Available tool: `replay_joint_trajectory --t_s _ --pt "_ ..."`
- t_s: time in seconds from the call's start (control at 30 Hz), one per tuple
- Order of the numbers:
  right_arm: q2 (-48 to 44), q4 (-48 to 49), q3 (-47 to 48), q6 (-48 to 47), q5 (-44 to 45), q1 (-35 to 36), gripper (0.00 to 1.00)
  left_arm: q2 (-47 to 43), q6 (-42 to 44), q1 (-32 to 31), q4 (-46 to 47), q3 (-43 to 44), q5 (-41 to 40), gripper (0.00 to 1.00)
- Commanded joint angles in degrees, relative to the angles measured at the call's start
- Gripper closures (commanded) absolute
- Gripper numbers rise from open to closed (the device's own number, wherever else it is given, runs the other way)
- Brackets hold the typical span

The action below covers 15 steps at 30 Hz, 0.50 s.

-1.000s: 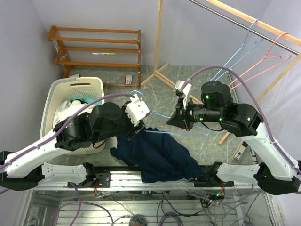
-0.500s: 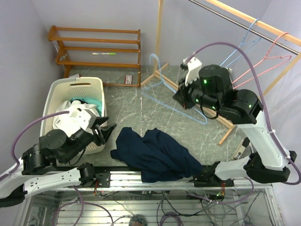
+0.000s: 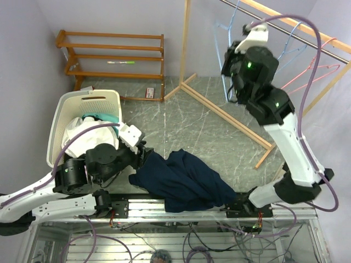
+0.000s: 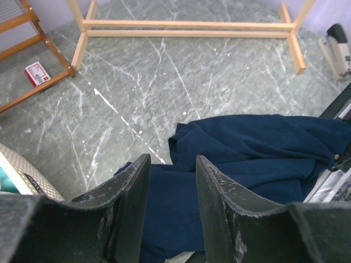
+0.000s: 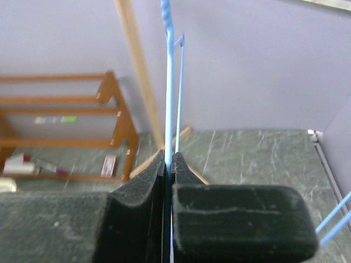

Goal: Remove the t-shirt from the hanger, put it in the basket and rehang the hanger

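Top view: a green marbled table (image 3: 186, 118), a wooden rail (image 3: 296, 24) at upper right, and the navy t-shirt (image 3: 184, 183) heaped at bottom centre.

Left wrist: the left gripper (image 4: 173, 164) is parted and empty, over the t-shirt.

Right wrist: the right gripper (image 5: 168, 160) is pinched tight on the blue hanger (image 5: 168, 66).

My end effector (image 4: 171, 164) hangs with its fingers (image 4: 131, 203) parted above the crumpled navy t-shirt (image 4: 247, 153), which lies on the green marbled table (image 4: 164, 76). A wooden frame (image 4: 186, 24) crosses beyond; a small red box (image 4: 37, 73) sits far left.
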Motion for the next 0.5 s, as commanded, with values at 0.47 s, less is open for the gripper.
replay_joint_trajectory --t_s 0.47 --pt "20.8 4.0 22.2 6.7 -13.0 -18.0 1.0 -6.8 -2.7 -0.2 -0.9 -2.4 2.4 0.51"
